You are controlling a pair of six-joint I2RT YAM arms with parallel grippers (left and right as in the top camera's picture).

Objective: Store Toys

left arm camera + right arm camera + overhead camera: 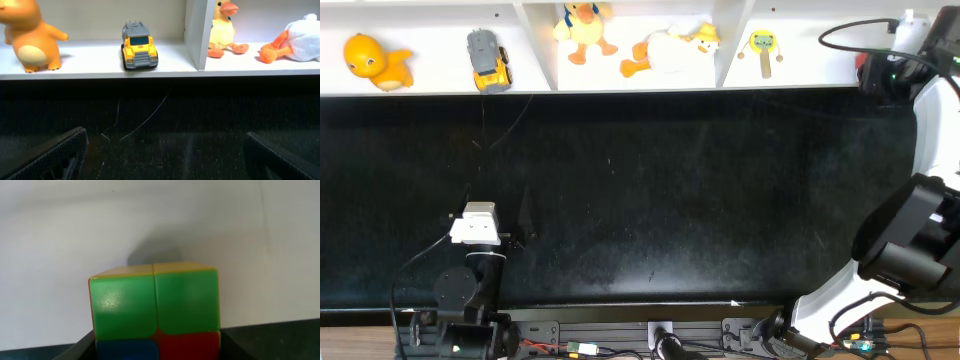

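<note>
Green, blue and red cube [154,307]; yellow and grey truck [139,46]; black mat [670,190]

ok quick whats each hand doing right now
left hand: open, empty
right hand: closed on the colour cube

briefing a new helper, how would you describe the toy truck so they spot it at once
Find the white shelf at the table's far edge, left compartment. Beside the orange figure stands the truck: the only wheeled toy, yellow with a grey top.
</note>
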